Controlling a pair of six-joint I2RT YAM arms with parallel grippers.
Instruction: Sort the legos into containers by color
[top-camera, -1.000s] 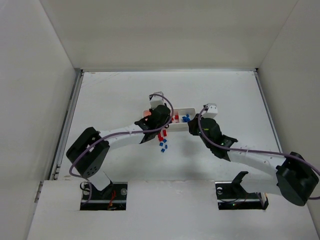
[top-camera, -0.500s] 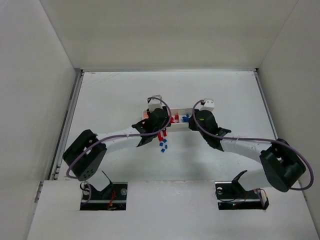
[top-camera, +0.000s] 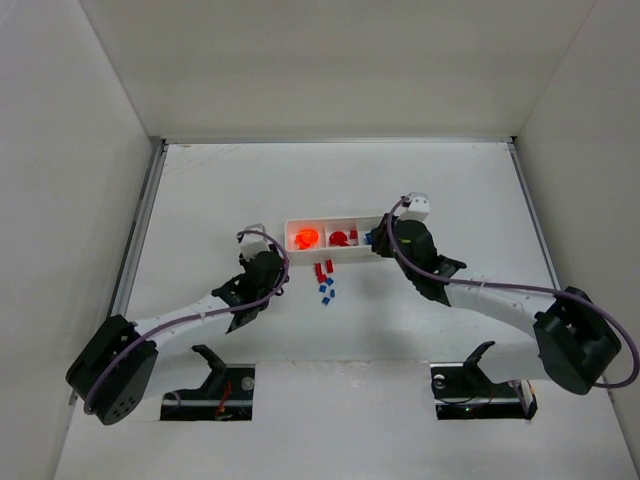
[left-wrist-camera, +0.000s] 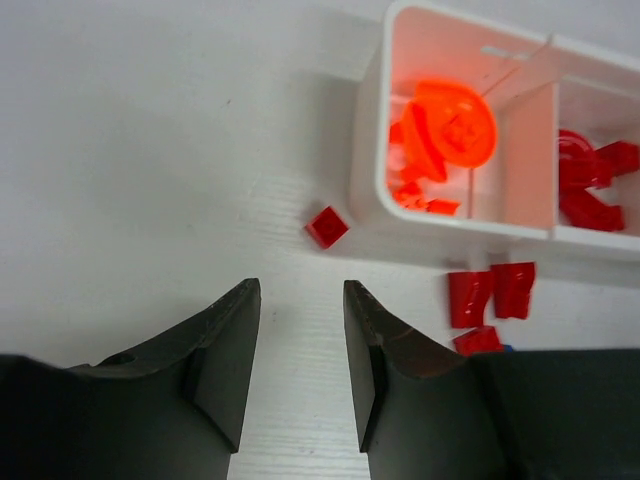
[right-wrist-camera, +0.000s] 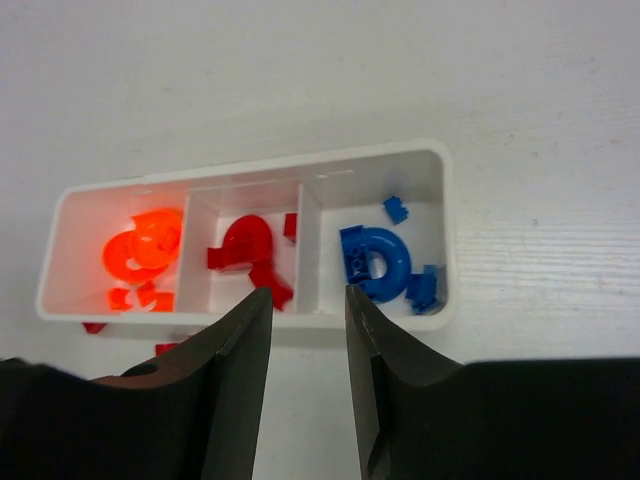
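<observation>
The white three-compartment tray (top-camera: 292, 228) lies mid-table. It holds orange pieces (top-camera: 305, 238) on the left, red pieces (top-camera: 340, 238) in the middle and blue pieces on the right. Loose red legos (top-camera: 322, 270) and blue legos (top-camera: 326, 290) lie just in front of it. My left gripper (top-camera: 277, 264) is open and empty, left of the tray. A small red brick (left-wrist-camera: 327, 226) lies ahead of its fingertips (left-wrist-camera: 300, 290). My right gripper (top-camera: 380, 247) is open and empty at the tray's near right edge (right-wrist-camera: 307, 295), by the blue ring (right-wrist-camera: 377, 262).
White walls enclose the table on three sides. In the left wrist view, the tray's wall (left-wrist-camera: 365, 150) stands ahead to the right, with loose red bricks (left-wrist-camera: 490, 295) under its near side. A red brick (right-wrist-camera: 95, 327) lies at the tray's left corner.
My left gripper has drawn back from over the tray to the left and toward me, uncovering the orange compartment. My right gripper has stayed close to the tray's right end.
</observation>
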